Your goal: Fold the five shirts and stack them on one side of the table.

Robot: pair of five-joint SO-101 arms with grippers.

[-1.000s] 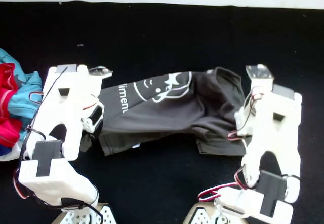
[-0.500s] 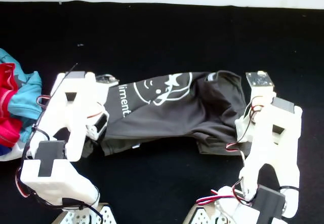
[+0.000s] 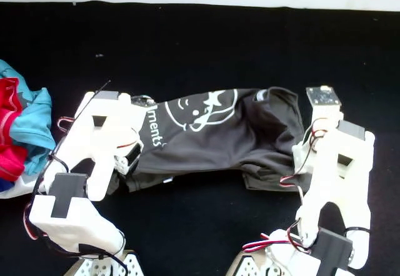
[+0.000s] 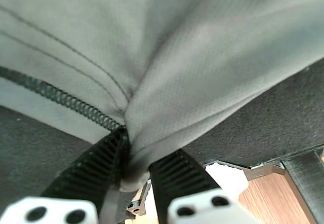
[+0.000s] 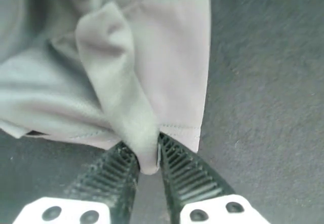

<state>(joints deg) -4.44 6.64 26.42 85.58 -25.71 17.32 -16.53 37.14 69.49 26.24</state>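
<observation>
Black table (image 3: 200,45) | one dark shirt (image 3: 212,142) | one coloured heap (image 3: 28,126) | left end effector (image 4: 135,155), right end effector (image 5: 148,155): each clamped on it

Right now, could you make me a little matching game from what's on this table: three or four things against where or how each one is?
Things:
1. dark shirt
2. colourful pile of shirts
3. left gripper
4. table

States:
A. black, underneath everything
B. shut on a bunched fold of fabric
C. held at both ends, white print facing up
D. heaped at the table's edge

Pairs: 1-C, 2-D, 3-B, 4-A.
</observation>
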